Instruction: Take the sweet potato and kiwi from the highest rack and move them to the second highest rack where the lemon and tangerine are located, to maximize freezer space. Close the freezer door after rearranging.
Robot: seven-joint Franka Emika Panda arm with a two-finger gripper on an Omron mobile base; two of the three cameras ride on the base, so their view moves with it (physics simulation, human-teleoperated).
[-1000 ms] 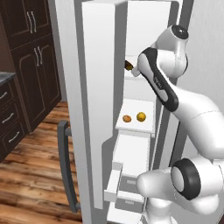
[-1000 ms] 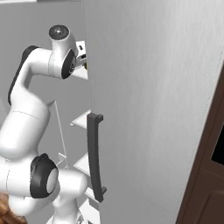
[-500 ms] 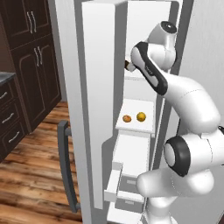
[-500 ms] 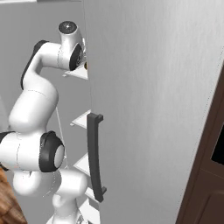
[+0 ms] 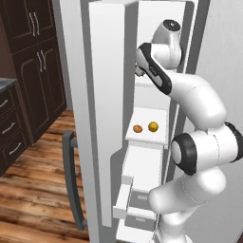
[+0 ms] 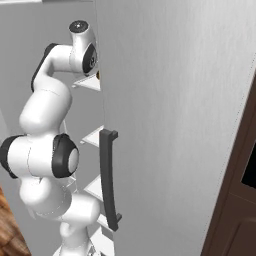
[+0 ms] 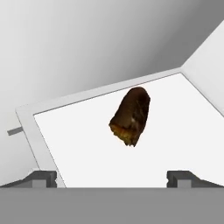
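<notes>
The tall grey, white-lined freezer (image 5: 156, 42) stands open, and on its flat white top rack (image 7: 175, 144) lies the elongated reddish-brown sweet potato (image 7: 131, 115) — alone, mid-shelf. The claw (image 7: 111, 177) hangs released before it. Likely stiff, light and rollable — best pinched across its narrow middle.

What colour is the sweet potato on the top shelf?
Dark reddish-brown; the sweet potato shows best in the hand view.
</notes>
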